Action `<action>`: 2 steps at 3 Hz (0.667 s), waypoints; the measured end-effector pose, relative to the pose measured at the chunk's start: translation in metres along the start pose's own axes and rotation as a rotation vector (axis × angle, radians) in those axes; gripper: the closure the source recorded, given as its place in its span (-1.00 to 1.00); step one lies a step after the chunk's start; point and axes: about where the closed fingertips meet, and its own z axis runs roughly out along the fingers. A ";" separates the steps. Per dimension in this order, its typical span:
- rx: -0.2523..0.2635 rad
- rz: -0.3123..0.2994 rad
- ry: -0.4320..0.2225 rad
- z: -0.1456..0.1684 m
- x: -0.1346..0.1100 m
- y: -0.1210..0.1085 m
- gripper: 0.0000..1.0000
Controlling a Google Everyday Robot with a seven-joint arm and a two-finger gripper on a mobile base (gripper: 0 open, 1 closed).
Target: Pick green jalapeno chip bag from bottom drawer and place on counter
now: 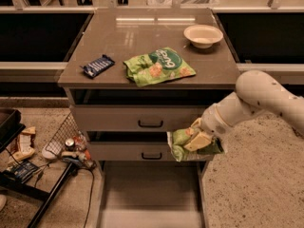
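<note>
My gripper [195,139] is shut on the green jalapeno chip bag [181,144], a small dark-green wrinkly foil bag with pale patches. It holds the bag in the air at the right side of the cabinet, level with the lower drawer front and above the bottom drawer [148,194]. The bottom drawer is pulled out, and its grey floor is bare. The counter [142,37] is above, glossy grey-brown. The white arm comes in from the right.
On the counter lie a dark-blue snack bar wrapper [97,65], a larger lime-green bag [157,66] and a pale bowl [203,35]. Two grey drawer fronts [142,118] with black handles face me. A wire rack and clutter [61,146] sit on the floor at the left.
</note>
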 end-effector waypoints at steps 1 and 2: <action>0.000 -0.037 0.060 -0.046 -0.044 -0.027 1.00; 0.065 -0.035 0.133 -0.109 -0.099 -0.049 1.00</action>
